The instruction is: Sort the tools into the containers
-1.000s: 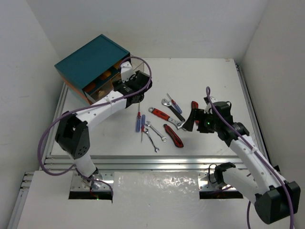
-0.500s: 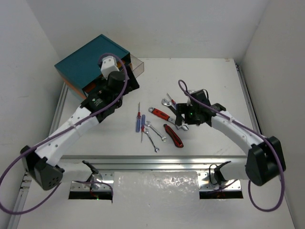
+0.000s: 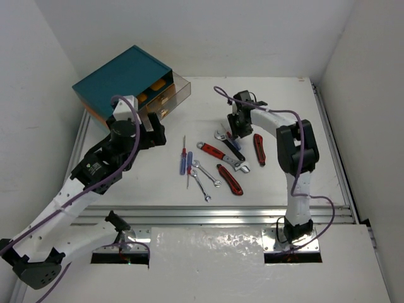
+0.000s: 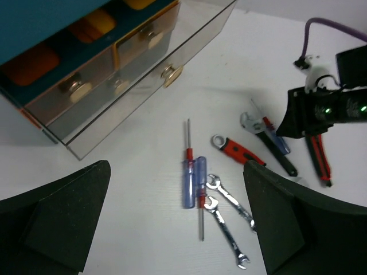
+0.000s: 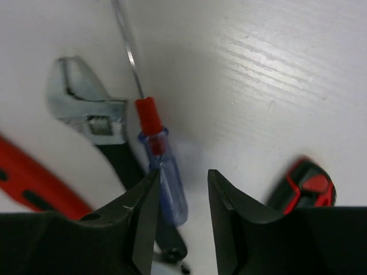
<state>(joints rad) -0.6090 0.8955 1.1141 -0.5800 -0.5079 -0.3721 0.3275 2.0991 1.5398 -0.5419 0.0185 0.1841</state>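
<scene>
Your right gripper (image 5: 183,177) sits low over the blue screwdriver (image 5: 165,183), which lies beside the black wrench (image 5: 86,109) mid-table (image 3: 284,183). Its jaws are partly open astride the handle, with a gap showing on one side. Your left gripper (image 4: 176,172) hangs wide open, holding nothing, near the cabinet (image 3: 120,79) at the far left corner, whose wide bottom drawer stands pulled out.

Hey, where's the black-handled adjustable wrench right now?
In the top view, the black-handled adjustable wrench lies right of the table's middle, directly under the right gripper, with a blue-handled screwdriver along its handle and the red-handled wrench just to its left.
</scene>
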